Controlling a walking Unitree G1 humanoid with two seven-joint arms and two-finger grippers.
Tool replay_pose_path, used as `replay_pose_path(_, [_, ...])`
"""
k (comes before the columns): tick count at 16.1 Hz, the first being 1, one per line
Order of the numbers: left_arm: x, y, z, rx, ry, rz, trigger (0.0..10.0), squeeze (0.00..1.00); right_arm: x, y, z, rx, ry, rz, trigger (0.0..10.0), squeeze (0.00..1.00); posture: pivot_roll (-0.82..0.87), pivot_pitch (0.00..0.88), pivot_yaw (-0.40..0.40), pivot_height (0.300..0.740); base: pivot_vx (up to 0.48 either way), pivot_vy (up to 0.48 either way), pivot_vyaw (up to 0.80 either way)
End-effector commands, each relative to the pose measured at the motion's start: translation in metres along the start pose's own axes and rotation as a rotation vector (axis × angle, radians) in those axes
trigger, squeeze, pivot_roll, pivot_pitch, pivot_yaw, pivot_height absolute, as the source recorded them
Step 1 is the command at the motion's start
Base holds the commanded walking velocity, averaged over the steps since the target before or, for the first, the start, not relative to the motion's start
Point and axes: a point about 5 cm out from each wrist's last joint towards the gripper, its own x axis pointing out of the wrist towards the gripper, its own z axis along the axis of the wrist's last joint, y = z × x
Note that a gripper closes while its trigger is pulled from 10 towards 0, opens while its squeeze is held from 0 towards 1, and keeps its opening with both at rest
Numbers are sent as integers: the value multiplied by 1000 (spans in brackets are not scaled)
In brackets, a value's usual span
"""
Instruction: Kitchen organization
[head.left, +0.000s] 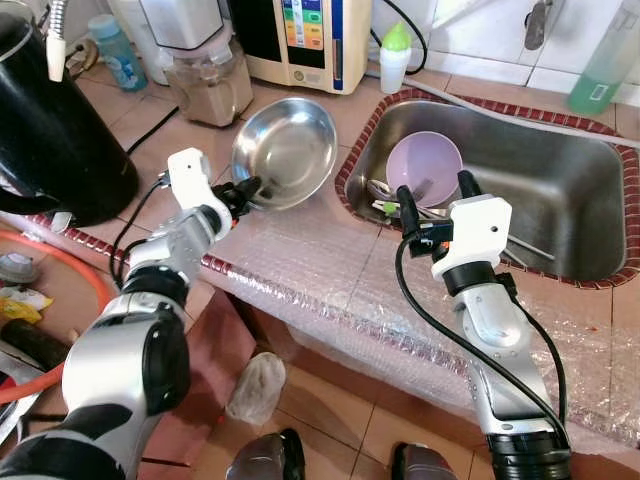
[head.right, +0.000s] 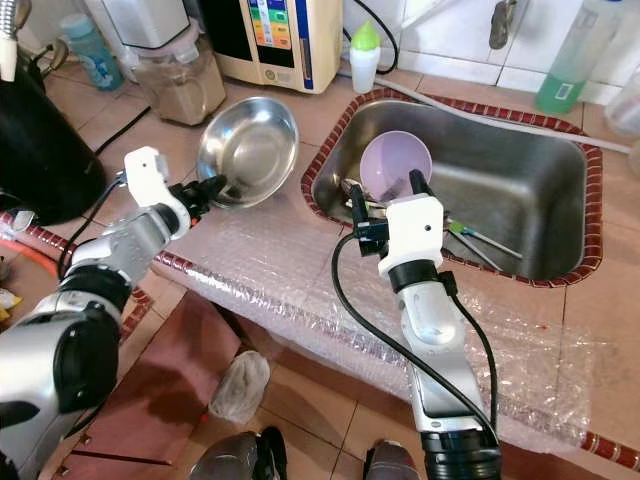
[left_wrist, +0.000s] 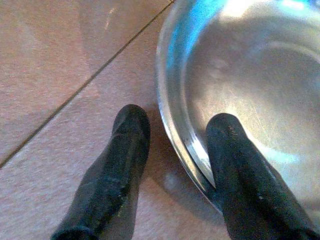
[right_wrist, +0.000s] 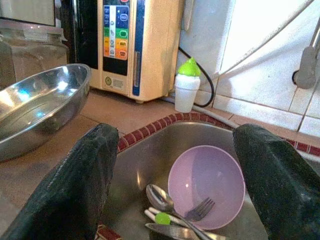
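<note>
Along the near edge of the tiled worktop (head.left: 150, 135) lies a sheet of bubble wrap (head.left: 330, 270), and both silver arms reach over it. On the left, the left end effector (head.left: 247, 190) straddles the near rim of a steel bowl (head.left: 290, 148), one black finger inside the rim and the other outside it on the tile; the bowl is tilted, its far side higher. On the right, the right end effector (head.left: 433, 193) hangs released over the near left corner of the steel sink (head.left: 570, 190), fingers (right_wrist: 70, 195) spread wide apart and touching nothing. Inside the sink, a lilac bowl (right_wrist: 206, 186) leans on its side with a spoon (right_wrist: 159, 197) and a fork (right_wrist: 200, 209) beside it. Farther back stand a blender jar (head.left: 205, 85), a cream appliance (head.left: 300, 40) with coloured buttons, and a small white bottle with a green cap (head.left: 396, 58); a black kettle (head.left: 50, 120) sits far left
</note>
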Motion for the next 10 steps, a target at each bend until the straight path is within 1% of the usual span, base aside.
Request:
replay_pose_path(1, [-5,10,-7,12,41,14,0,0,3,1,2,-1,-15,2,10000,0,-140,65,142,740,0,0,0])
replay_pose_path(2, [-8,11,-12,21,55,-6,0,0,4,0,1,-4,-14,4,10000,0,-132,63,139,740,0,0,0])
replay_pose_path(4, [-11,12,-15,18,59,-11,0,0,4,-1,-2,-1,-9,4,10000,0,-119,64,136,740,0,0,0])
replay_pose_path(7, [-19,12,-13,27,53,-37,0,0,8,4,-3,2,-9,16,10000,0,-115,54,128,740,0,0,0])
replay_pose_path(9, [-23,11,-8,30,23,-56,0,0,10,8,-2,-1,-17,30,10000,0,-117,48,109,740,0,0,0])
replay_pose_path(10, [-26,11,-8,45,4,-63,0,0,12,10,-4,2,-12,48,10000,0,-103,41,94,740,0,0,0])
